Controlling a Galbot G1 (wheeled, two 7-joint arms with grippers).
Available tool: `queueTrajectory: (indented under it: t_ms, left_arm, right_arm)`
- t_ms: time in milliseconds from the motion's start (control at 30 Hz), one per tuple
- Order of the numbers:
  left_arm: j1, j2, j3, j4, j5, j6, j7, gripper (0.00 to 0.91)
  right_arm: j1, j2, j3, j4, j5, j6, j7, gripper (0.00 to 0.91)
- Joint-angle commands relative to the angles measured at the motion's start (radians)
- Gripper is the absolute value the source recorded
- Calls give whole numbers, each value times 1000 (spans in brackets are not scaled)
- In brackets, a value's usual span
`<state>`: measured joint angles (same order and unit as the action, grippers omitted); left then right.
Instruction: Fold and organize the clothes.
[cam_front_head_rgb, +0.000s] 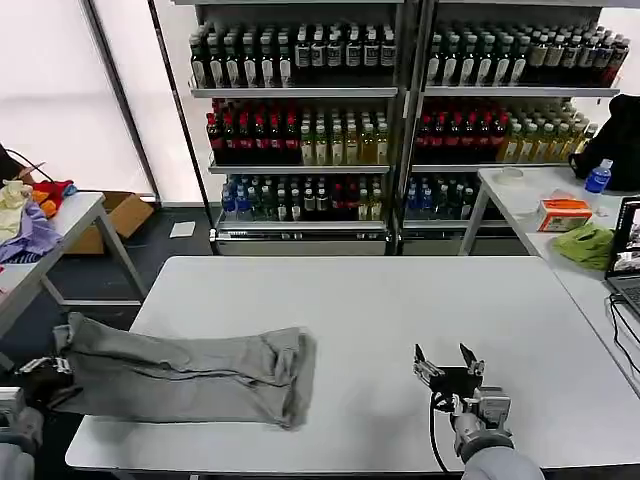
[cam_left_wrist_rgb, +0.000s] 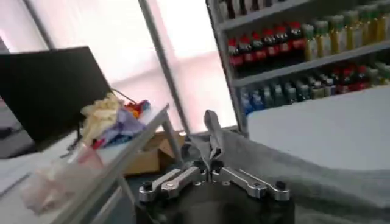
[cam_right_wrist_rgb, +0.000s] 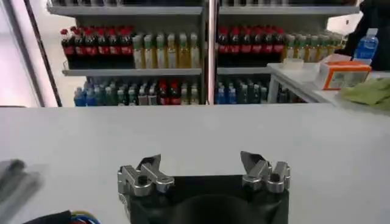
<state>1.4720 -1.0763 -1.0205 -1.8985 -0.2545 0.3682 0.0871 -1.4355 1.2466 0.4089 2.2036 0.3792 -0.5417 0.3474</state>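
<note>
Grey shirt (cam_front_head_rgb: 185, 375) is lying bunched and roughly folded across the lower left of the head view, stretching from the near left corner of the white table (cam_front_head_rgb: 400, 300) toward its middle, with one end hanging over the table's left edge. At that overhanging end, in the bottom left corner, the left gripper (cam_front_head_rgb: 42, 378) is sitting with its fingers pinched together on a fold of the cloth; the left wrist view is showing the same fingers (cam_left_wrist_rgb: 210, 159) closing on a raised ridge of grey fabric (cam_left_wrist_rgb: 286, 170) that is trailing away over the tabletop.

Lower right of centre in the head view, the right gripper (cam_front_head_rgb: 446, 362) is hovering above bare table, well apart from the shirt, its two fingers spread and holding nothing. The right wrist view is showing those fingertips (cam_right_wrist_rgb: 253, 161) wide apart over the white surface.

Farther back, at the left edge of the head view, a side table (cam_front_head_rgb: 70, 215) is carrying a heap of lavender, yellow and red fabric (cam_front_head_rgb: 30, 215). At the right edge, another table is bearing a lime-green cloth (cam_front_head_rgb: 585, 245), an orange box (cam_front_head_rgb: 565, 213) and a blue-capped bottle (cam_front_head_rgb: 598, 177). Across the top, shelves of bottled drinks (cam_front_head_rgb: 400, 110) are filling the background.
</note>
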Motion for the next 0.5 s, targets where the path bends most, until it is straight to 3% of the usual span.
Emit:
queueTrajectory:
  t_ms: [33,233,500]
  left_arm:
    - [2,13,42,-140,42,1,-6,0]
    - [-1,-139,349,-252,115,25,-12,0]
    - [-15,-226,581,-215,182,41,-29,0]
  right_arm:
    - [-11,8,1,11,-10,1,3,907]
    - [-47,26,29,49,-39,-3,5,907]
    - [-99,46,46,87,-77,1,1,907]
